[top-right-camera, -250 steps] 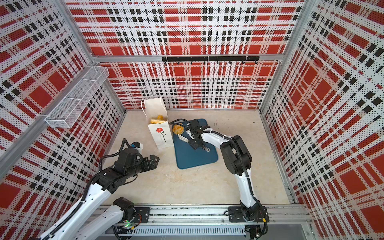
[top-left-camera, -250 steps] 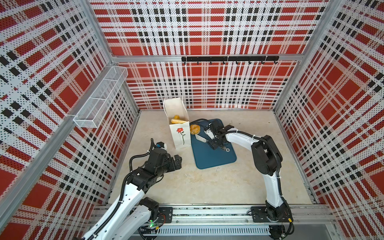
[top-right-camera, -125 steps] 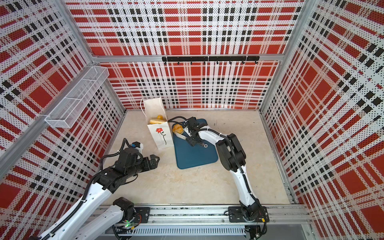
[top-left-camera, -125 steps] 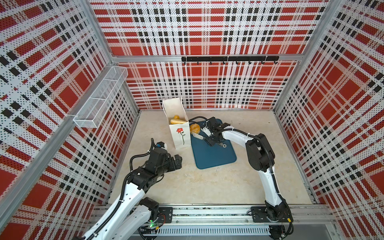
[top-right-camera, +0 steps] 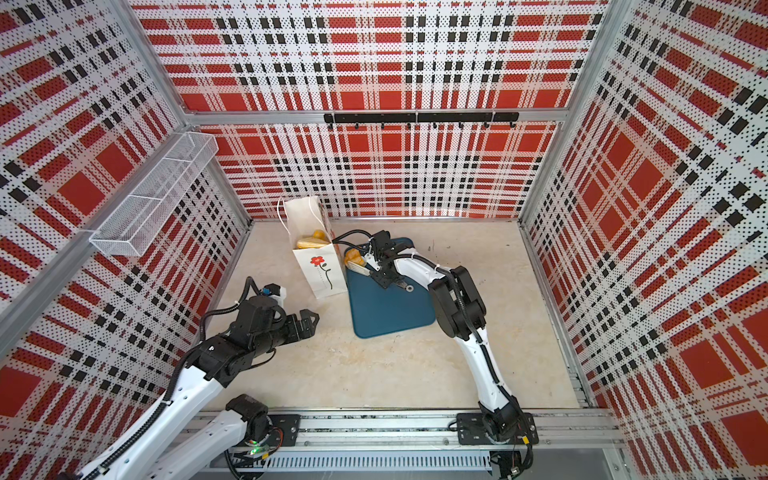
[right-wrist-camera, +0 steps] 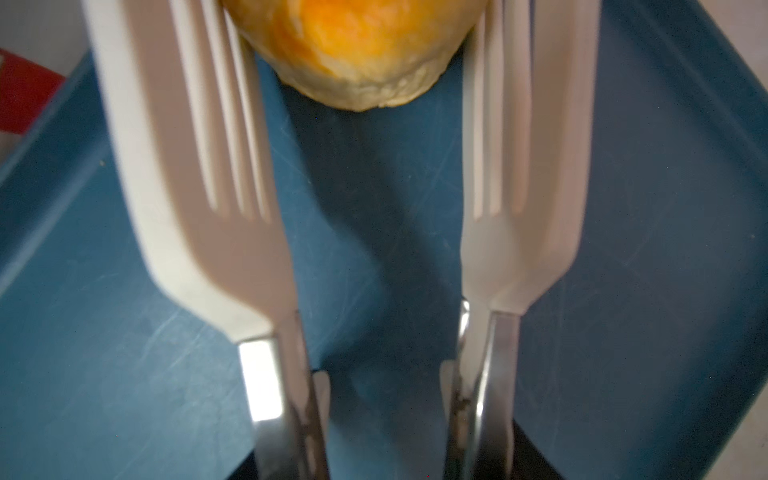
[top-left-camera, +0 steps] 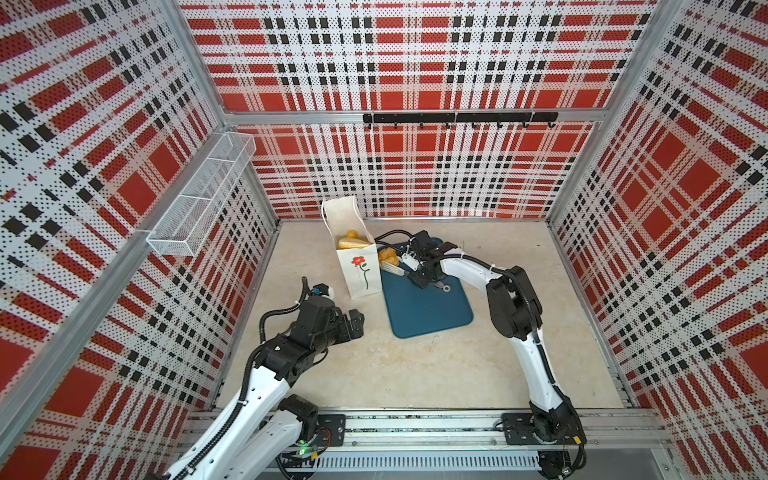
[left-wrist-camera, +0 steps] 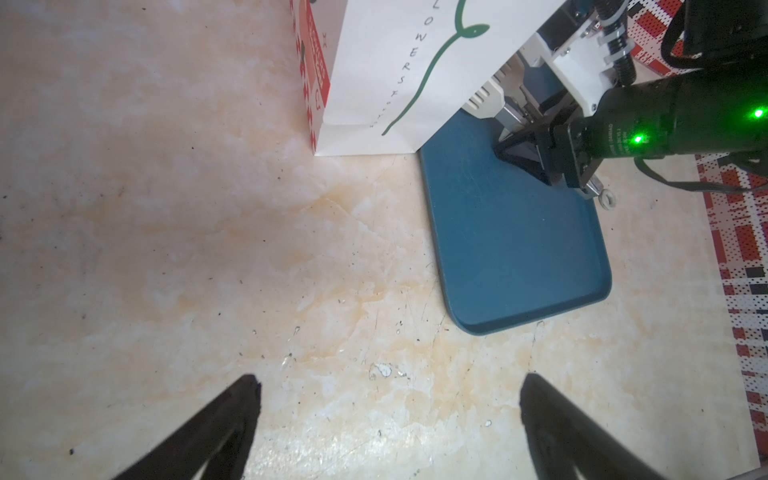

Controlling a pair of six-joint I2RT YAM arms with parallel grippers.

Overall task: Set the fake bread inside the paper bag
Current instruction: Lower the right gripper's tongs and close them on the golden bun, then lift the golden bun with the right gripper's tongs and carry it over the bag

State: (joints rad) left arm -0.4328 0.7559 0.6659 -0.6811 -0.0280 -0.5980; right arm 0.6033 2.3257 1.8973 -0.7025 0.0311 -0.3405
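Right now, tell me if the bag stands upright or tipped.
Upright: the bag stands on its base, mouth up, bread visible inside.

Bright even light; top views warp at edges; fake bread (right-wrist-camera: 357,50) blurry, v. close.

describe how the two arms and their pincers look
The left arm and right arm have white shells, bulky black joints and black ribbed cables alongside. The left pincer and right pincer are black with pointed triangular fingers. Green lights glow on the right wrist.
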